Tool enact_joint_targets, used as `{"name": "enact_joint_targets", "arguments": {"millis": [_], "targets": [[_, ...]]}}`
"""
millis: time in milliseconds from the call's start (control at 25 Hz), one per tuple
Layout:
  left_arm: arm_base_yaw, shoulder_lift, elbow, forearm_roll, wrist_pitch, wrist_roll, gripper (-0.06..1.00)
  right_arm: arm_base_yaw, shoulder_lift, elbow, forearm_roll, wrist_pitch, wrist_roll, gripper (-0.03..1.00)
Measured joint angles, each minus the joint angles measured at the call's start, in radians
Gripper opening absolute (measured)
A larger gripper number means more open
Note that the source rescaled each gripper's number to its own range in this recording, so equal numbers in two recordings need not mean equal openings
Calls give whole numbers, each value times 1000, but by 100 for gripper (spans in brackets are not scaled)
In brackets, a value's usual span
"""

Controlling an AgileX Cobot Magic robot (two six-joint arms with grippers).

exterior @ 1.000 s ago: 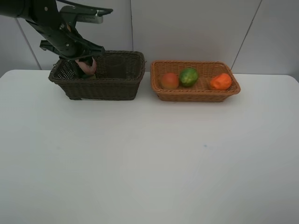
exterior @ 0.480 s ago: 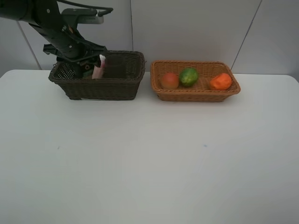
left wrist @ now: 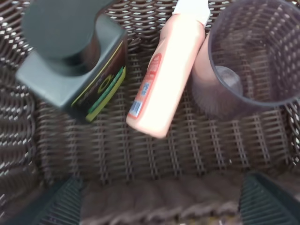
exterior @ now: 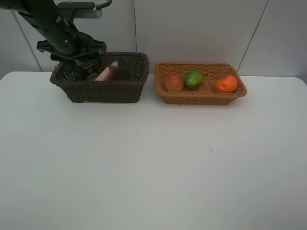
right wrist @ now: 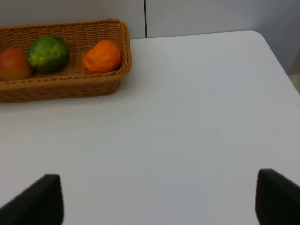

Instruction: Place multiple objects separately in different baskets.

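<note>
The dark brown basket (exterior: 100,90) holds the dark green pump bottle (left wrist: 75,61), the pink white-capped bottle (left wrist: 166,79) lying on its side, and the mauve cup (left wrist: 248,56) upright. The pink bottle (exterior: 108,73) leans inside the basket. My left gripper (exterior: 80,61) hangs open and empty over the basket's left part, fingertips apart (left wrist: 159,206). The light tan basket (exterior: 201,97) holds the peach (exterior: 174,83), green fruit (exterior: 194,79) and orange (exterior: 226,84). My right gripper (right wrist: 157,201) is open and empty above the table, well away from that basket (right wrist: 70,86).
The two baskets stand side by side at the back of the white table (exterior: 153,163). A grey panelled wall (exterior: 201,28) rises behind them. The table's right corner (right wrist: 262,37) shows in the right wrist view.
The left gripper held the pink bottle over the dark basket, then let it go. The bottle tipped over and now lies in the basket. The gripper has risen slightly.
</note>
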Motion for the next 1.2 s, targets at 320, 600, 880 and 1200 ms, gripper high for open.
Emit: {"name": "enact_joint_targets", "arguments": {"millis": [320, 600, 880, 1200], "targets": [[38, -247, 31, -1, 273, 24, 89, 0, 0, 0, 0, 0, 0, 67], [151, -644, 211, -1, 308, 66, 89, 0, 0, 0, 0, 0, 0, 67], [192, -1064, 366, 0, 342, 151, 89, 0, 0, 0, 0, 0, 0, 67], [192, -1409, 538, -74, 482, 195, 96, 0, 0, 0, 0, 0, 0, 67]]}}
